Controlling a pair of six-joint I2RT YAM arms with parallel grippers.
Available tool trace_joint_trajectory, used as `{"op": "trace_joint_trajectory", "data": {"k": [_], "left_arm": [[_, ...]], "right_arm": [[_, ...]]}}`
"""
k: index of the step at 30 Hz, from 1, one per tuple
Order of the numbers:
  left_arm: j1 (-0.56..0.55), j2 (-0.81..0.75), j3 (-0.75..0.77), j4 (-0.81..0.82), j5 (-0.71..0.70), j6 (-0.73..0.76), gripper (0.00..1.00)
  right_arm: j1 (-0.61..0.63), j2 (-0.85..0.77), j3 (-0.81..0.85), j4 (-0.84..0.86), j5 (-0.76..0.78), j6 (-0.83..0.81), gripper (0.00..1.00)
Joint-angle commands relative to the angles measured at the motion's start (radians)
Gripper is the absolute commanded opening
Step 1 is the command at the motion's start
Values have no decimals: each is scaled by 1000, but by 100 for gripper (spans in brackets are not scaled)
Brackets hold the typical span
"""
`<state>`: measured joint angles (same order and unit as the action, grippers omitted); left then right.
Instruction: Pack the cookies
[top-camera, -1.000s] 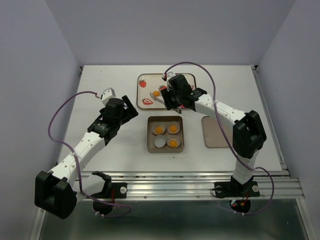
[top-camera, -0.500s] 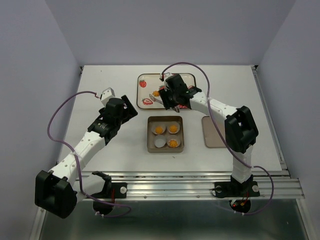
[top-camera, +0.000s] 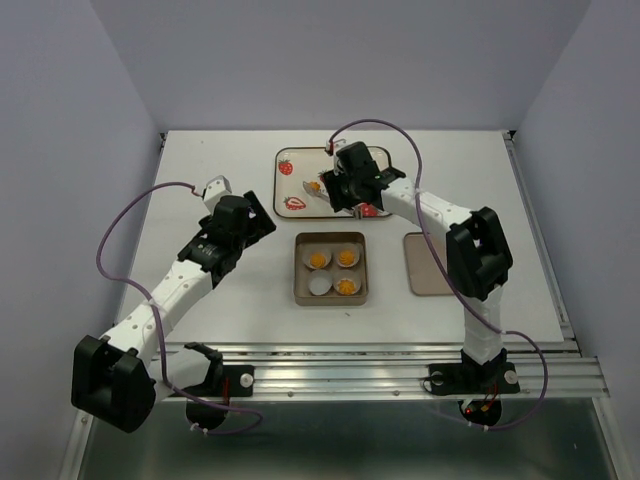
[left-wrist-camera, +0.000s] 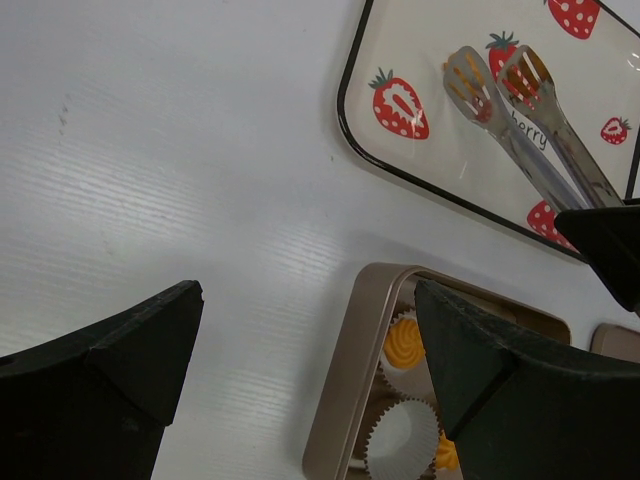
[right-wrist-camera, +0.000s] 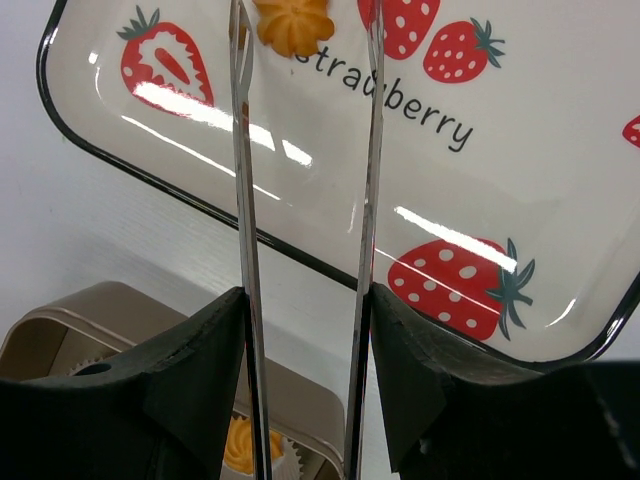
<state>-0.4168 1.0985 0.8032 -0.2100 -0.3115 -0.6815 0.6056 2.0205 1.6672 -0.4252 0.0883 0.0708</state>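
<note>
One orange cookie (top-camera: 313, 186) lies on the strawberry-print tray (top-camera: 290, 157), seen close in the right wrist view as cookie (right-wrist-camera: 293, 22). My right gripper (right-wrist-camera: 305, 300) holds metal tongs (right-wrist-camera: 243, 200), whose two arms stand apart and reach up on either side of that cookie. Three cookies (top-camera: 347, 257) sit in paper cups inside the square gold tin (top-camera: 300, 272); the near-left cup (top-camera: 319, 286) is empty. My left gripper (left-wrist-camera: 310, 300) hangs open over the table beside the tin's left rim (left-wrist-camera: 350, 380), holding nothing.
The tin's lid (top-camera: 428, 264) lies flat to the right of the tin. The right arm (top-camera: 440, 215) stretches over the table between the lid and the tray. Purple cables loop above both arms.
The right gripper has carried the tongs a little lower and farther over the tray, toward the cookie, and the tongs' arms have spread slightly. The left arm has barely moved.
</note>
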Motion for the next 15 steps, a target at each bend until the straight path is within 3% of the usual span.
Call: {"op": "trace_joint_trajectory", "data": {"k": [1, 15], "left_arm": [[7, 9, 50, 21, -23, 3, 99], [15, 40, 64, 37, -29, 3, 99]], "right_arm": [[-13, 20, 60, 34, -44, -9, 56], [-13, 46, 85, 8, -68, -31, 51]]}}
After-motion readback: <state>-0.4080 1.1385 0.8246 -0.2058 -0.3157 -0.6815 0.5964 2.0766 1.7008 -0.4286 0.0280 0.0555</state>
